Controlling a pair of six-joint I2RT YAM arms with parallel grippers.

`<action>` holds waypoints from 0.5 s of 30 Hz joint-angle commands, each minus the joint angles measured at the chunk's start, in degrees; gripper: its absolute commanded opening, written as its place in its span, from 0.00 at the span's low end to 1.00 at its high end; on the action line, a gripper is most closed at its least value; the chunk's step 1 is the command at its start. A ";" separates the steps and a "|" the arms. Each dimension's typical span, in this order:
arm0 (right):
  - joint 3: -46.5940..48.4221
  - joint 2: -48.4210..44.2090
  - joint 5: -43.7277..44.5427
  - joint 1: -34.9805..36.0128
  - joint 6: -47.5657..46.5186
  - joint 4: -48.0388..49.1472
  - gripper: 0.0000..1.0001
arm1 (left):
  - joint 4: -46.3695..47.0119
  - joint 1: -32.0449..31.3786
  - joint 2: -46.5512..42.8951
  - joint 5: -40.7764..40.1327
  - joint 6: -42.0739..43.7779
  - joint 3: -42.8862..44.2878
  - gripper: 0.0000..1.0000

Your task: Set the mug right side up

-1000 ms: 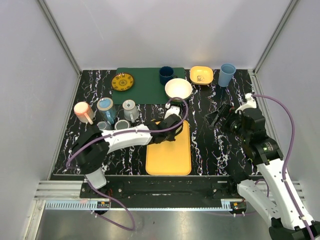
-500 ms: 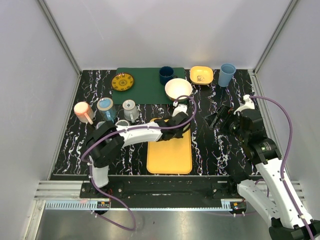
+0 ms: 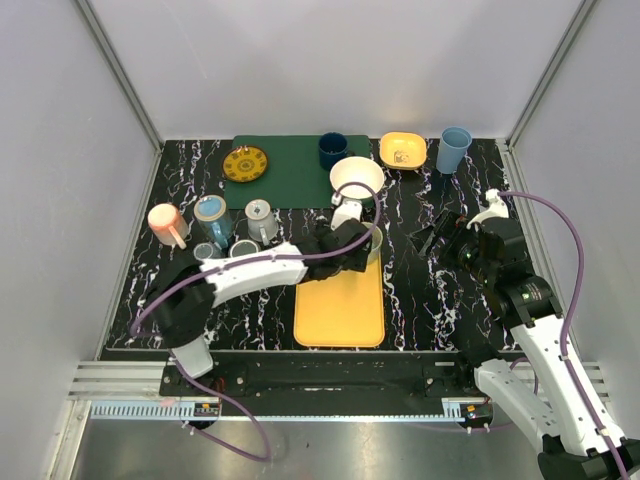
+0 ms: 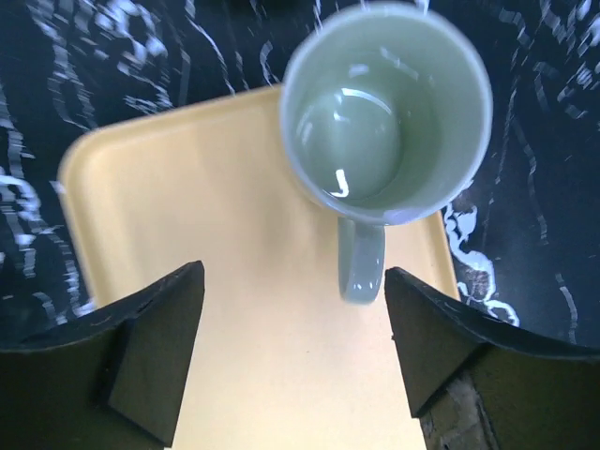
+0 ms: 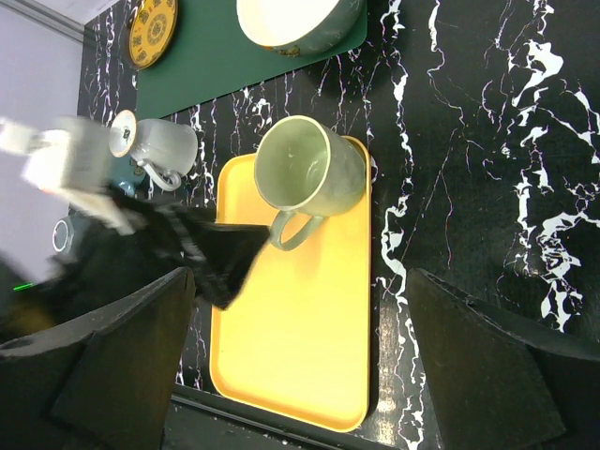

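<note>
- Mug (image 4: 384, 112) stands mouth-up at tray's (image 4: 169, 216) far right corner, handle toward left gripper's (image 4: 292, 274) wide, empty jaws
- Right gripper (image 5: 300, 279), equally spread and empty, farther off

The upper edge of the left wrist view clips the mug (image 4: 384, 122) at its far rim. In the right wrist view the left arm (image 5: 98, 211) is blurred at left, and the top edge cuts the bowl (image 5: 298, 21).

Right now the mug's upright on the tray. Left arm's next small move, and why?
Probably back the left gripper away to the left and up, clear of the mug. It stands mouth up on a corner of the yellow tray, jaws open and touching nothing, its handle pointing between them; a move toward it could clip it.
</note>
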 commanded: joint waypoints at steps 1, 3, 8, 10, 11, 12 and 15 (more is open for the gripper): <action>0.41 -0.30 1.31 0.17 -0.96 2.20 0.99 | -4.00 -0.69 -14.90 -10.89 0.27 -1.29 0.83; -0.20 -0.91 1.48 0.17 -0.87 2.46 0.98 | -6.81 -0.25 -19.49 -13.28 0.18 -3.05 0.85; -4.06 -2.58 2.11 0.25 0.53 4.74 0.91 | -9.28 13.26 -30.23 -2.66 2.03 -9.47 0.84; -4.78 -3.02 0.35 0.25 0.98 6.59 0.91 | -9.54 17.39 -30.85 -2.21 2.55 -10.53 0.84; -4.78 -2.85 -2.01 0.25 1.15 7.03 0.91 | -9.46 18.11 -30.76 -3.17 2.47 -10.88 0.85; -4.69 -2.06 -3.16 0.17 1.15 7.47 0.91 | -9.46 19.25 -30.41 -3.44 1.94 -11.06 0.86; -3.90 -0.22 -5.81 0.25 0.80 7.21 0.90 | -8.85 23.65 -27.25 -1.60 0.45 -10.27 0.84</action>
